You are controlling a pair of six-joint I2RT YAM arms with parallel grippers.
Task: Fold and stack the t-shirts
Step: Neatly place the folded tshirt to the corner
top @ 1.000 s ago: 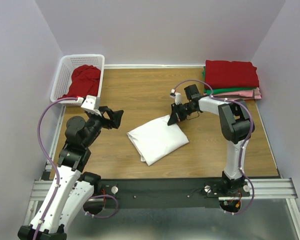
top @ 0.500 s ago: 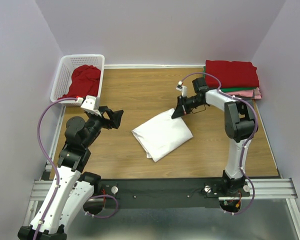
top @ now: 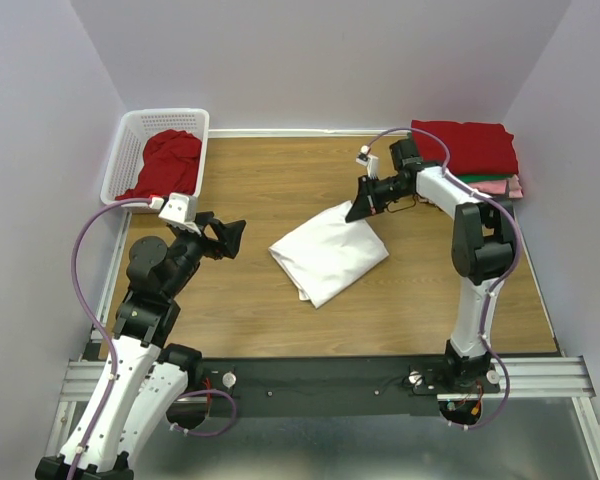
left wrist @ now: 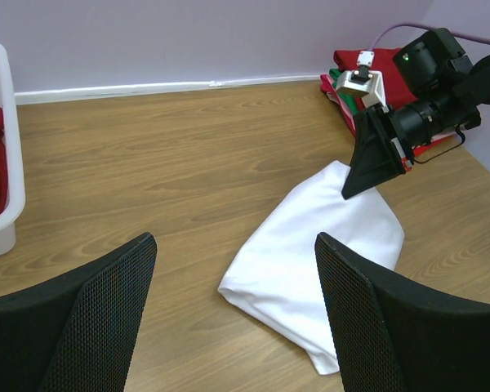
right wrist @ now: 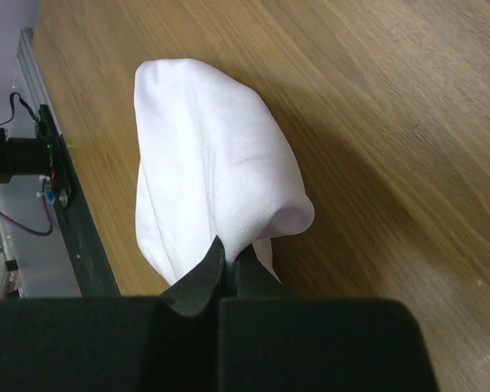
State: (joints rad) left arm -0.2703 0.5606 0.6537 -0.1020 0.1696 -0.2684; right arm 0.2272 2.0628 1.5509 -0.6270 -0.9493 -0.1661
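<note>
Looks like the stacking step. Pinching the far corner of the folded white shirt [top: 327,252], mid-bench [top: 280,180], with right fingers [top: 360,208] pressed together. Next: lifting it across onto the stack [top: 464,150] at far right, keeping the fold. Right arm reaching low and leftward; left fingers [left wrist: 90,318] spread, hovering near the basket [top: 115,165].

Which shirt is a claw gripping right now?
The white t-shirt mid-table, pinched by the right claw; the crumpled red one sits in the basket, the folded ones are stacked apart.
</note>
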